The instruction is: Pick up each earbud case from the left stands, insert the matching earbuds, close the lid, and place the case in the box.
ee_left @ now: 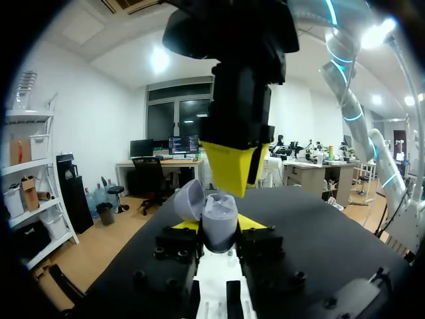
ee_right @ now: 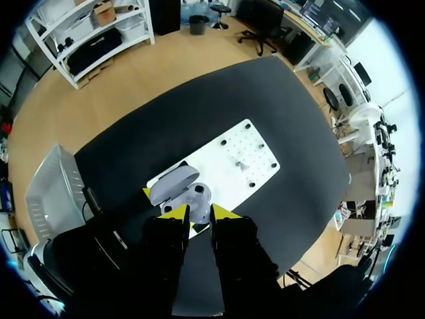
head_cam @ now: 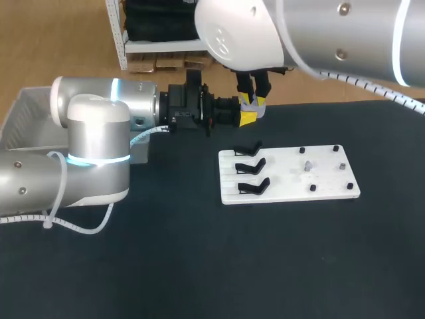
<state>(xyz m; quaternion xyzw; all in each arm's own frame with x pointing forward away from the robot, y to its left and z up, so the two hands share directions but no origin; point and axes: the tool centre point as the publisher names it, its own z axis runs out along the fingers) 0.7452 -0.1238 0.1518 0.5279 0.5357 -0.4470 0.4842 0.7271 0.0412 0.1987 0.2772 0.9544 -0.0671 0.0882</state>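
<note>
The black table (head_cam: 166, 266) carries a grey box (head_cam: 26, 109) at its far left corner and a white board (head_cam: 292, 189) toward its right side; I cannot see what, if anything, lies in the box. All three black stands (head_cam: 251, 166) along the board's left edge are bare, so the case now in the air looks like the last one. Over the table's far edge the left gripper (head_cam: 247, 118) is clamped on that grey case (ee_left: 216, 216) from both sides, its lid hinged open. The right gripper (head_cam: 254, 100) hangs directly above the open case, its fingers drawn nearly together (whether they pinch an earbud is hidden). One small pale piece (head_cam: 307, 165), likely an earbud, sits among the pegs on the board. By my reckoning the loading is under way; closing the lid and the trip to the box are left.
</note>
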